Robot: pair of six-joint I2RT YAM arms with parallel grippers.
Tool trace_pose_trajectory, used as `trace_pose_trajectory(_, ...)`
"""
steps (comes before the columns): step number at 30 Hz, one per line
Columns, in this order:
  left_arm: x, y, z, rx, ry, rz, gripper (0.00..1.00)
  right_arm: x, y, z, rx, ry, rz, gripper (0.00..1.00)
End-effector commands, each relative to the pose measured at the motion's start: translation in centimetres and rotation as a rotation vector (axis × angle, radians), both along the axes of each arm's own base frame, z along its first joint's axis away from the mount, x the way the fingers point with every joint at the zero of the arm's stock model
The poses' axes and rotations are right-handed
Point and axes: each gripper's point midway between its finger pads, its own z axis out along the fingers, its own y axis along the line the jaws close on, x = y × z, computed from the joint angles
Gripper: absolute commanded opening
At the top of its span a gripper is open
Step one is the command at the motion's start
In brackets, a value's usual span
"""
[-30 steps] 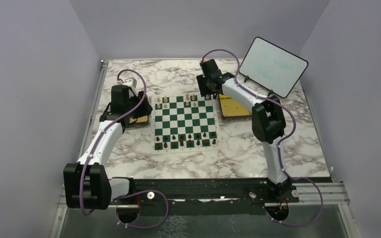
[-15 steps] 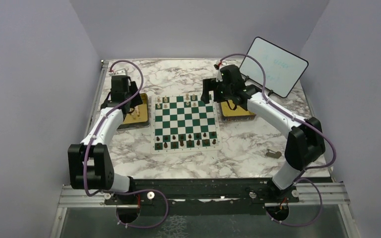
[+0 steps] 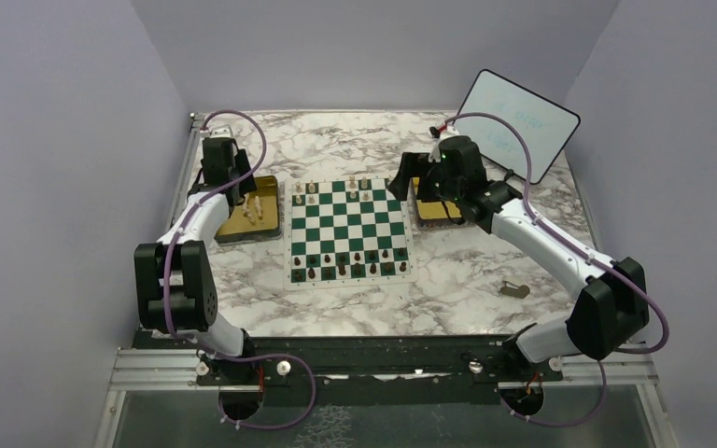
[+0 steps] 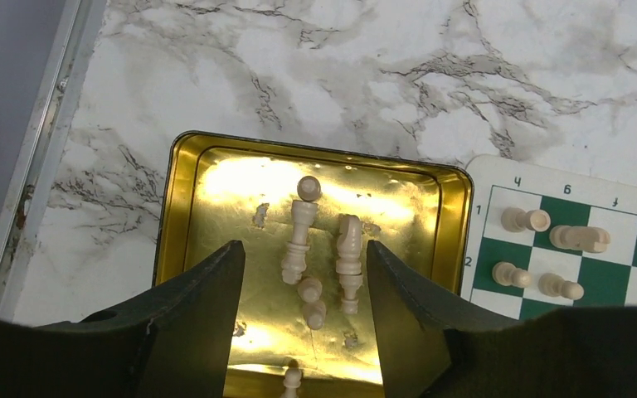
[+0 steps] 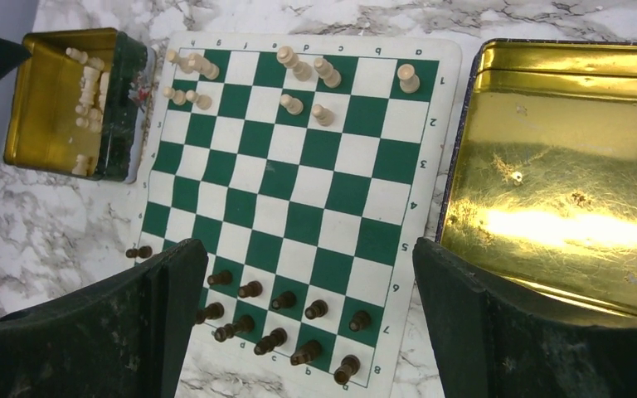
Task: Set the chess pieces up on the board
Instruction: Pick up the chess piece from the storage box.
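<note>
The green and white board (image 3: 350,231) lies mid-table. Cream chess pieces (image 3: 331,191) stand on its far rows and dark ones (image 3: 350,264) on its near rows. More cream pieces (image 4: 299,240) sit in the left gold tray (image 4: 184,166). My left gripper (image 4: 304,247) hangs open above that tray (image 3: 233,224), gripping nothing. My right gripper (image 5: 307,249) is wide open and empty, held high over the board's right side. In the top view the right gripper (image 3: 401,179) is at the board's far right corner, where a lone cream piece (image 5: 408,79) stands.
A second gold tray (image 5: 564,166), with nothing in it, lies right of the board. A white sign board (image 3: 513,123) leans at the back right. A small grey object (image 3: 515,289) lies on the marble near right. Dark pieces stand at the board's edge.
My right gripper has opened wide and drawn back to the right from the board's far right corner. My left arm has shifted farther back over the left tray, still open.
</note>
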Motion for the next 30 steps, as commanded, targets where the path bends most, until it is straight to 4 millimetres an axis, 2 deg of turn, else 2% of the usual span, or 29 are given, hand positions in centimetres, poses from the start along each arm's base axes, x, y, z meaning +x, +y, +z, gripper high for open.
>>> trace_pose_trajectory(1, 2.6, 0.3, 1.1, 0.023, -0.066, -0.040, 0.57, 0.7, -1.0, 0.1, 0.028, 0.004, -0.102, 1.00)
trace_pose_trajectory(4, 3.1, 0.8, 0.2, 0.040, -0.033, -0.036, 0.55, 0.5, -1.0, -0.9, 0.016, 0.039, -0.105, 1.00)
trace_pose_trajectory(6, 3.3, 0.8, -0.4, 0.033, -0.024, -0.037, 0.50, 0.4, -0.9, -1.3, 0.010, 0.047, -0.089, 1.00)
trace_pose_trajectory(11, 3.9, 0.6, -1.8, 0.012, -0.021, -0.047, 0.45, 0.5, -1.0, -1.3, -0.009, 0.042, -0.080, 1.00)
trace_pose_trajectory(17, 5.0, 0.5, -2.4, 0.007, -0.014, -0.063, 0.38, 0.0, -0.6, -1.1, 0.000, 0.039, -0.047, 1.00)
trace_pose_trajectory(30, 5.1, 0.9, -4.4, 0.012, 0.025, -0.056, 0.33, -0.1, 0.2, -1.3, 0.001, 0.045, 0.007, 1.00)
